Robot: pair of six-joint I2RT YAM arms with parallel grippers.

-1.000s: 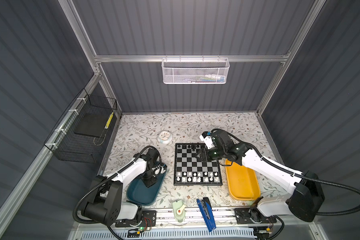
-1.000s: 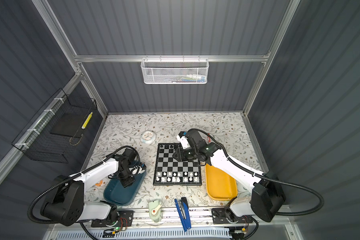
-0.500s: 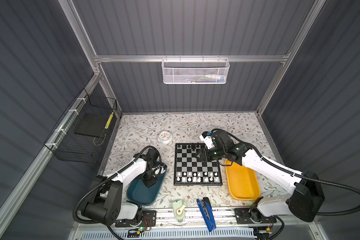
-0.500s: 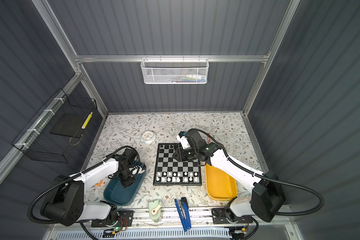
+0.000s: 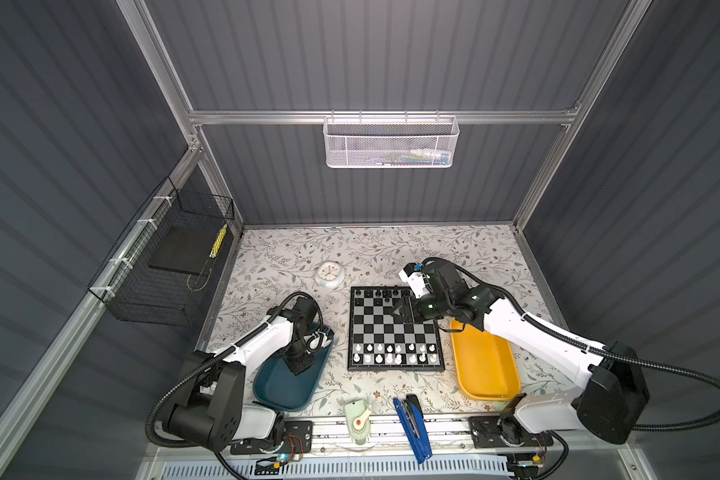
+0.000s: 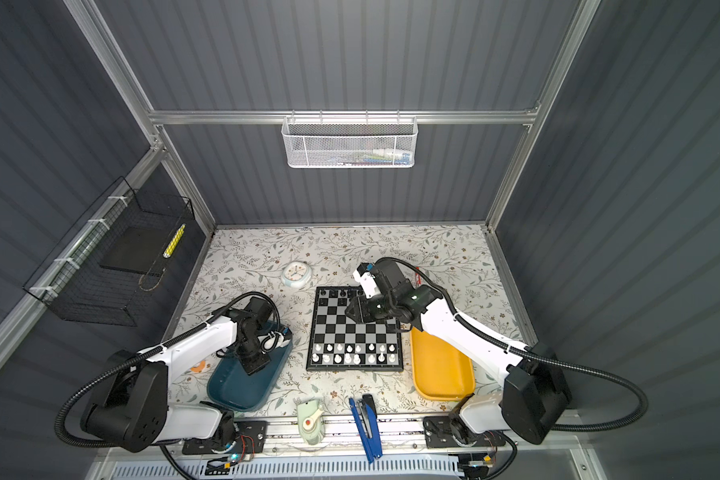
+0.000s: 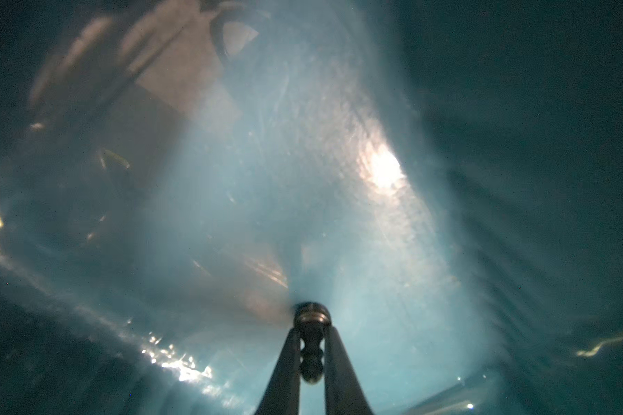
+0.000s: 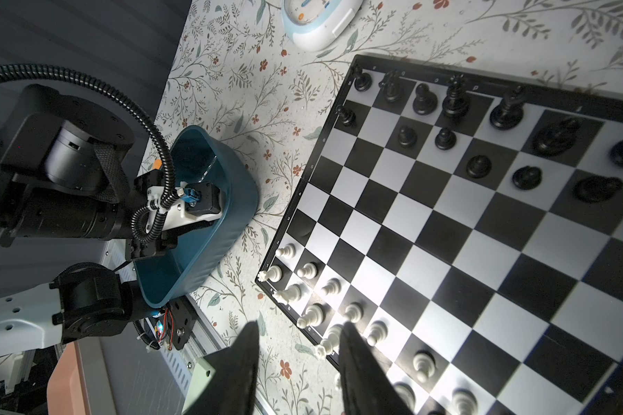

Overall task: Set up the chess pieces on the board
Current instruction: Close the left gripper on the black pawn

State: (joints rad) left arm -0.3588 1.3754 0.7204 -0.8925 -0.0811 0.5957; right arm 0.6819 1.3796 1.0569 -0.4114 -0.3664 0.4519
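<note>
The board lies mid-table. Black chess pieces stand along its far rows and white ones along its near rows. My left gripper points down into the teal tray. It is shut on a small round-headed chess piece, which looks dark against the glare. My right gripper hangs above the board's far right part, open and holding nothing.
A yellow tray sits right of the board. A small clock lies beyond the board's far left corner. A green gadget and a blue stapler lie at the front edge. A wire basket hangs on the left wall.
My left gripper's fingers have closed in on the piece inside the teal tray. Both arms otherwise hold their places.
</note>
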